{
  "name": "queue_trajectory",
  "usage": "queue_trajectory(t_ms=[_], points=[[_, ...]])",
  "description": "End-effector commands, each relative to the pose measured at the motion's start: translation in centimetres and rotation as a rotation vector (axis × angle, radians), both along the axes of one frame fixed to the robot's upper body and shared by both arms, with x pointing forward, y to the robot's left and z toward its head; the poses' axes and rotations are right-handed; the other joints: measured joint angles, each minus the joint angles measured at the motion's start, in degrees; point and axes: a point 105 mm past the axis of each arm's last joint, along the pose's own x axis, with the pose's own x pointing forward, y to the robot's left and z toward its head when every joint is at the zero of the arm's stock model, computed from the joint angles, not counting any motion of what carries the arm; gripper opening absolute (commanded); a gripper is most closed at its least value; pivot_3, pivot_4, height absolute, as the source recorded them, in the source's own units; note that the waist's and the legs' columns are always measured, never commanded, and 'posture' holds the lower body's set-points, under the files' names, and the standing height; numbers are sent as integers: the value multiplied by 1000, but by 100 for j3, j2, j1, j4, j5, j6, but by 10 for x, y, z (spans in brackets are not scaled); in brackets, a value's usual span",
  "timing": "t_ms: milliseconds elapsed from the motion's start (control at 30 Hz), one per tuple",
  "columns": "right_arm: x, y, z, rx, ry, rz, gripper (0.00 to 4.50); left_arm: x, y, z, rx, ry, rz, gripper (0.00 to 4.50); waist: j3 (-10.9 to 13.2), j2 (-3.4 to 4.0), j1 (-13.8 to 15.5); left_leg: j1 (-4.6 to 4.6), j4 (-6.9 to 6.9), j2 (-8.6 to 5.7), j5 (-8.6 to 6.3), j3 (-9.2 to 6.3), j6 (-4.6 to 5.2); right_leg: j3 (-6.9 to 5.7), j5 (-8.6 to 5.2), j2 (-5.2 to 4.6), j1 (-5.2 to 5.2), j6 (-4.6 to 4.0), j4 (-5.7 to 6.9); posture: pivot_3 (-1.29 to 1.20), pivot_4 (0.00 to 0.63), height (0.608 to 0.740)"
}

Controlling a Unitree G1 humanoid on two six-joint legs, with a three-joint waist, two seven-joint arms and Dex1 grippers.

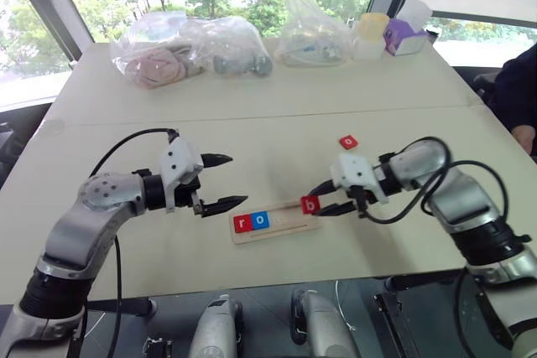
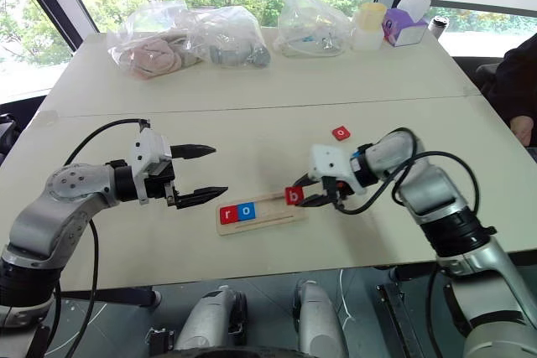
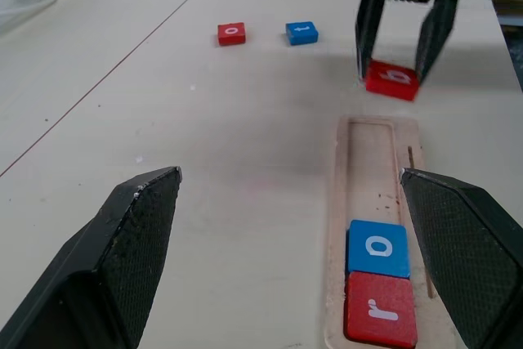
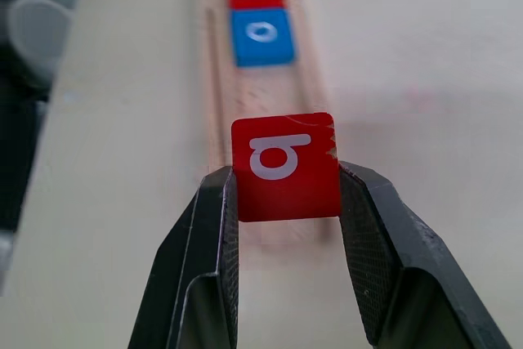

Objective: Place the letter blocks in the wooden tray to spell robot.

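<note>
Pale-wood tray: the wooden tray [image 1: 277, 225] lies on the near part of the table [image 1: 252, 106], between the two arms, long side running left to right.
Tray contents: a red "r" block [image 1: 243, 224] at the left end, a blue "o" block [image 1: 261, 220] touching it on the right; the recess to their right is bare.
Right gripper: the right gripper [image 4: 286, 202] is closed on the red "b" block [image 4: 284, 167], one finger on each side, above the right end of the tray.
Left gripper: the left gripper [image 1: 222, 180] hangs just left of the tray, fingers spread wide, nothing between them.
Loose blocks: a red "o" block [image 1: 348, 142] lies farther back on the table, right of centre; a blue "t" block [image 3: 301, 33] lies beside it.
Far edge: plastic bags [image 1: 189, 48], a yellow cup [image 1: 370, 35] and a purple box [image 1: 405, 38].
Far right: a person's sleeve [image 1: 513, 90] at the table edge.
</note>
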Motion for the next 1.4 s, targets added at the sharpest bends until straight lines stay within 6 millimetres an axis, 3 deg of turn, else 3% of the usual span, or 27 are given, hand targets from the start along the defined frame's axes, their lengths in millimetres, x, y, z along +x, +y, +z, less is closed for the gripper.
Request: queue_trajectory(t_ms=[33, 267, 633, 1400], points=[[8, 10, 7, -4, -37, 17, 1136, -3, -3, 9, -5, -44, -11, 4500, 0, 0, -5, 0, 0, 0, 0, 0, 0, 0, 2, 0, -1, -2, 0, 0, 150, 740], [13, 23, -1, -16, 14, 39, 1136, -16, -1, -1, 53, -8, -43, 4500, 0, 0, -7, -2, -3, 1, 0, 4, 0, 0, 11, 3, -4, -19, 1, 0, 150, 740], [11, 42, -14, -18, 19, 65, 1136, -31, 32, -18, 249, 36, -56, 4500, 0, 2, -9, -2, -2, 4, 0, 3, -1, 0, 10, 1, -9, -18, 1, 0, 150, 740], [8, 49, -20, -1, 34, 56, 1136, -28, 30, -15, 229, 12, -48, 4500, 1, 3, -11, -3, -2, 4, -1, 9, -1, 0, 9, 1, -9, -16, 1, 0, 150, 740]])
